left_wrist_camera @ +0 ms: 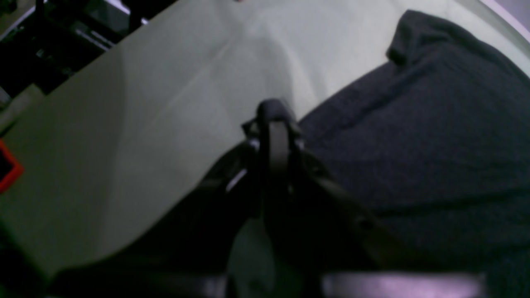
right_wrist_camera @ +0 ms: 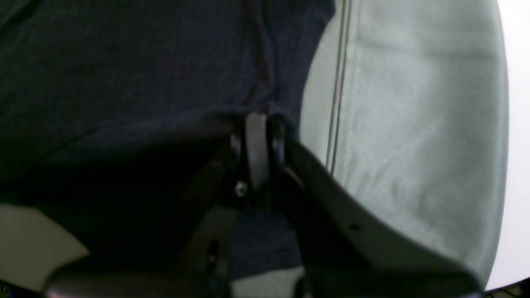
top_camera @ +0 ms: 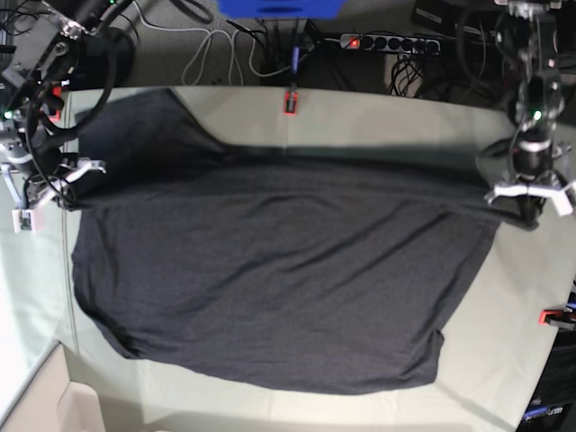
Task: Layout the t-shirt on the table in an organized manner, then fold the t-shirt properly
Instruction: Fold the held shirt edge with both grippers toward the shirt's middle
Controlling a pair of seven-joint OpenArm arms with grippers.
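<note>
T-shirt (top_camera: 270,279) stretched across counter (top_camera: 378,121), held at both sides.
Left end effector (top_camera: 526,211) pinches the cloth's right edge; right end effector (top_camera: 61,200) pinches its left edge. Red clamp (top_camera: 289,102) on far counter edge.

Both arms are showing as dark, black-bodied assemblies in the base view, with black cables looping around the right arm (top_camera: 40,99) and a small green light glowing on each. The left arm (top_camera: 533,81) is carrying a jointed black column ending in pale grey-white bracket plates. The left gripper (left_wrist_camera: 276,114) is showing black, rounded fingers with small silvery fittings near their base. The right gripper (right_wrist_camera: 261,124) is displaying glossy black fingers, a silver screw head and angled black side links.
</note>
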